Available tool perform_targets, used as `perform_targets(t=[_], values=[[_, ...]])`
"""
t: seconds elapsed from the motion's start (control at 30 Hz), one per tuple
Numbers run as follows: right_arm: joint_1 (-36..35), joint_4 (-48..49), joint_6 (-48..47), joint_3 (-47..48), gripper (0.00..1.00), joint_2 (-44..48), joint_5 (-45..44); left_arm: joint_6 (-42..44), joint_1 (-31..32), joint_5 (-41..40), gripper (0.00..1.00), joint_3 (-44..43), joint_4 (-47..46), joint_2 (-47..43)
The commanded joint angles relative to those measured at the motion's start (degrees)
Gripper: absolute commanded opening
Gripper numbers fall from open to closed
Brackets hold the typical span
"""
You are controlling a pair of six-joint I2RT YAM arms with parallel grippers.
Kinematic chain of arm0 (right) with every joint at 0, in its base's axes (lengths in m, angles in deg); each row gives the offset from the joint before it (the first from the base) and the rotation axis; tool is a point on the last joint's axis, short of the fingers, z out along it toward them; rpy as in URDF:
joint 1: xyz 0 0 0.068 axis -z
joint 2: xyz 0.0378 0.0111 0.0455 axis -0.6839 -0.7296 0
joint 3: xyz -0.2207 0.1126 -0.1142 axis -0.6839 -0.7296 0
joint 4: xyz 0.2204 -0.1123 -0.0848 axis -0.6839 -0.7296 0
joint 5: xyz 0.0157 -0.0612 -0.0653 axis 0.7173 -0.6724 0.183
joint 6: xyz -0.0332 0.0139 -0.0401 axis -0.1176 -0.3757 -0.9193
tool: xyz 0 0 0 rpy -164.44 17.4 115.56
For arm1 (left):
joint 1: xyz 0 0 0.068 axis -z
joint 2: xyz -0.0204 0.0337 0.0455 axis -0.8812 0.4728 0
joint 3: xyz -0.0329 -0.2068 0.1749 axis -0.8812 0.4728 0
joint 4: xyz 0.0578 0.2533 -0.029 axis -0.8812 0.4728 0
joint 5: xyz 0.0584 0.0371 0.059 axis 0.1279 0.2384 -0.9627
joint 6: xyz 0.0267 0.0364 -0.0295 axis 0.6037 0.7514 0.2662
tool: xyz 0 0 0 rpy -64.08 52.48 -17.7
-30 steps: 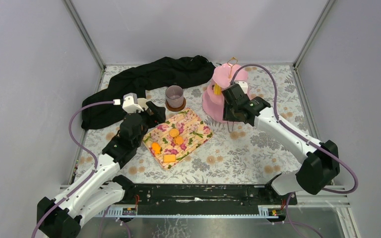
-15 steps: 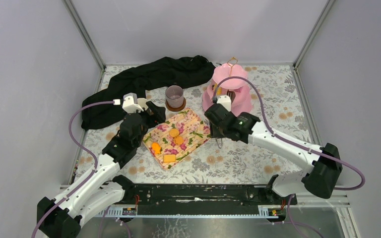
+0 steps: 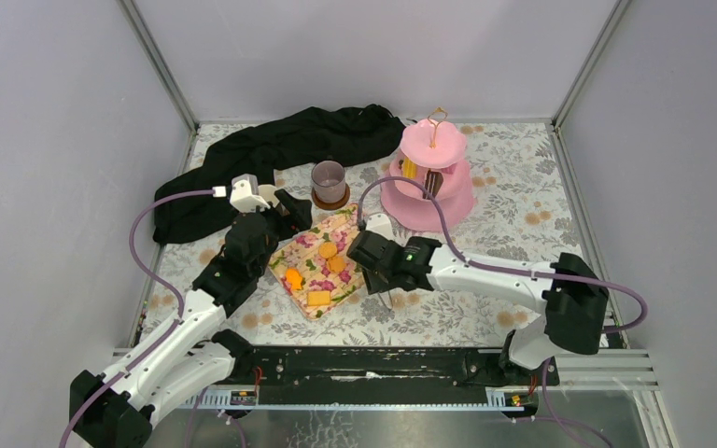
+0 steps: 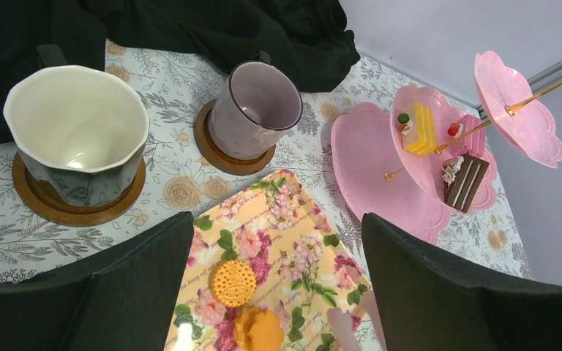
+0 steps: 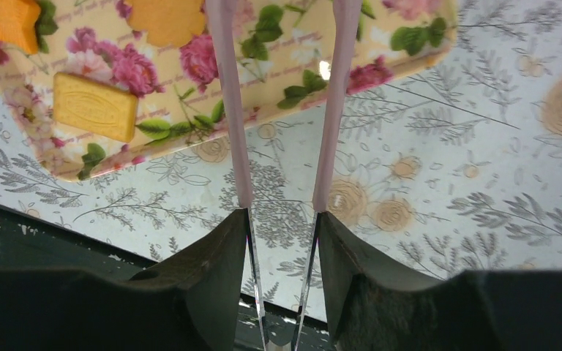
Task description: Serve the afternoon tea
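- Four toy biscuits lie on the yellow flower-printed rectangular tray (image 4: 285, 205) in the middle of the table: a round orange biscuit (image 4: 233, 282), an orange flower-shaped biscuit (image 4: 260, 329), an orange fish-shaped biscuit (image 5: 15, 18) and a yellow rectangular biscuit (image 5: 94, 106).
- The left gripper (image 4: 276, 223) hangs by the tray's far left edge, its dark fingers spread wide with nothing between them.
- The right gripper (image 5: 283, 223) is clamped on a pair of pink-armed metal tongs (image 5: 228, 88). The two pink arms stand apart and reach over the tray's near edge. In the wrist view one arm passes just beside the flower-shaped biscuit, and the tips run out of that view.
- The cream-lined dark faceted mug (image 4: 77, 135) stands upright on a round wooden coaster (image 4: 44, 201), left of the tray and just beside the crumpled black cloth (image 3: 271, 149).
- The mauve-grey mug (image 4: 255, 110) stands on a second wooden coaster (image 4: 216, 153) behind the tray.
- The pink three-tier cake stand (image 4: 369, 157) with a gold rod stands to the right of that mug. Its middle tier carries a yellow layered cake slice (image 4: 424, 128), a pink cake (image 4: 472, 135) and a brown layered cake slice (image 4: 465, 183).
- A grey flower-patterned covering (image 3: 485, 280) lies over the table.
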Motion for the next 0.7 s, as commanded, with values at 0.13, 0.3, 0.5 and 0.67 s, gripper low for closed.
perform_targets(t=[0.13, 0.3, 0.5, 0.67], values=[[-2.0, 7.7, 0.2, 1.3, 0.46, -4.0, 5.0, 0.7, -0.7, -1.3, 0.92, 0.1, -3.0, -0.4], [-2.8, 9.1, 0.2, 1.9, 0.47, -7.1, 6.0, 0.7, -0.8, -1.5, 0.92, 0.1, -2.7, -0.4], [-3.2, 10.3, 0.0, 2.8, 0.47, -9.6, 6.2, 0.7, -0.8, -1.3, 0.92, 0.0, -2.8, 0.1], [-3.5, 10.6, 0.2, 3.4, 0.47, -10.1, 6.2, 0.7, -0.8, -1.2, 0.92, 0.1, -2.8, 0.0]])
